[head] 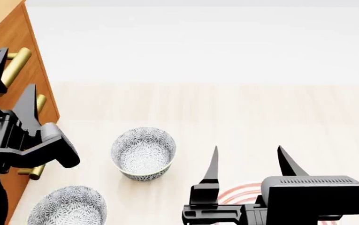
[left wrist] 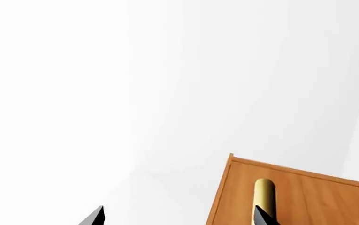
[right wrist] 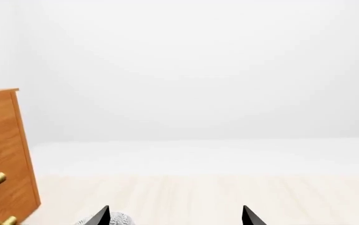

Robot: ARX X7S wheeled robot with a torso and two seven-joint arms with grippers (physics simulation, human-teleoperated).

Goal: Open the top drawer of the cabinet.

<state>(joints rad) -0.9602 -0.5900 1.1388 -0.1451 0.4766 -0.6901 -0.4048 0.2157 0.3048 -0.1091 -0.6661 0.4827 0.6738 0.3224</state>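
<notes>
The biggest risk from here is a bad bite on the handle. The left gripper [head: 5,83] stands with its dark fingers spread wide and nothing between them, right up at the brass handle [head: 15,65] of the top drawer [head: 24,44]. In the left wrist view one fingertip [left wrist: 265,217] overlaps the bar's [left wrist: 263,191] lower end while the other sits well off toward 7 o'clock, so the bar looks off-centre in the opening. Closing now might pinch only the bar's end, or slide off it, and a pull would then slip free without moving the drawer. Drifting downward would put the fingers on the second handle [head: 40,102] instead. I can't quite tell how deep the bar sits between the fingers; the wrist camera crops most of it.

The cabinet [head: 32,79] stands at about 10 o'clock in the head view, orange-brown wood, plain flat fronts, brass cylinder bars stacked down its face. The top drawer looks shut, its front level with the others.

The right gripper [head: 248,164] idles at 5 o'clock, also spread and empty, well apart from the cabinet. Two patterned bowls [head: 143,153] [head: 66,206] sit on the pale floor [head: 242,112] near the cabinet's foot; a low swing of the left arm could knock them.
</notes>
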